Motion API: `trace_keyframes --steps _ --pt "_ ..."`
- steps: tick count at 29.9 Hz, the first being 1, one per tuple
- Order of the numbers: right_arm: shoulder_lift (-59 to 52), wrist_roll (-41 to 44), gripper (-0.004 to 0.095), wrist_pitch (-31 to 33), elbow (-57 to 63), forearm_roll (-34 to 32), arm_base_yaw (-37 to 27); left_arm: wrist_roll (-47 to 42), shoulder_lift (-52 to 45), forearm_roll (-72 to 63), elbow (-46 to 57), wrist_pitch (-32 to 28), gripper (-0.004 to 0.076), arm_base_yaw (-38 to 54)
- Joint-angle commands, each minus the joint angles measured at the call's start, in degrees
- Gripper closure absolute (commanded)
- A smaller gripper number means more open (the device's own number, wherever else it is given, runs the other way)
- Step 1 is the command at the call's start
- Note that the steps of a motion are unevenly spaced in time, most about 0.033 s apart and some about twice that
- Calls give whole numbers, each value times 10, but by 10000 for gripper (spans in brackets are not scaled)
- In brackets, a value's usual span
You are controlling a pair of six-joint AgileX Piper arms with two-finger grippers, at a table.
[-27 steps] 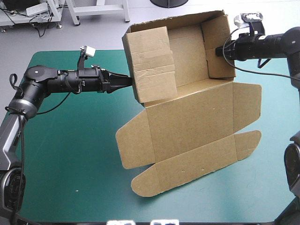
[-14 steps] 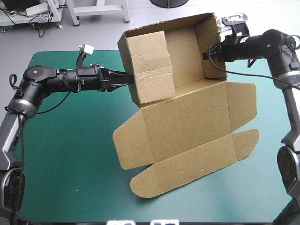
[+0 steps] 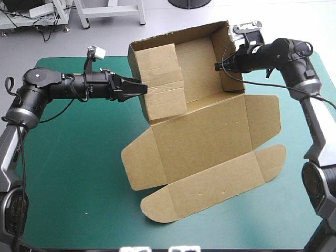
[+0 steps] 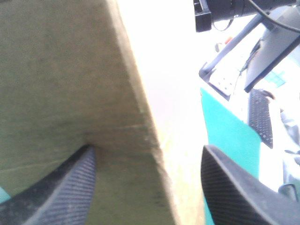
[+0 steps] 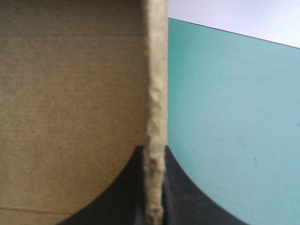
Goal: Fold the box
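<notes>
**Box slides left, right wall pulled inward**

Nearest, the lid panel [image 3: 210,136] of the brown box [image 3: 173,184] lies flat on the teal-green cover [image 3: 68,173], further left than just before. Beyond it, the left gripper [image 3: 140,87] straddles the left wall [image 3: 163,79], fingers wide apart. The right gripper [image 3: 219,66] pinches the right wall [image 3: 231,79] and has swung inward, probably squaring the tray.
</notes>
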Motion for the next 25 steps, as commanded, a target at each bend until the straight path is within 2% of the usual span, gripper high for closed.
trace_keyframes --steps 1,9,17,22,25 --pt "-26 16 926 -21 -18 38 12 -28 -23 -16 -43 -15 258 -5" --pt "-26 11 926 -45 -18 88 28 -91 -23 58 -51 -82 258 -7" --pt "-23 -17 927 -41 -18 150 35 -146 -23 111 -51 -168 258 -33" --pt "-23 -50 926 -23 -18 199 35 -246 -23 286 -51 -231 258 -78" --pt "-23 -62 926 -15 -18 220 35 -309 -23 374 -51 -240 258 -95"
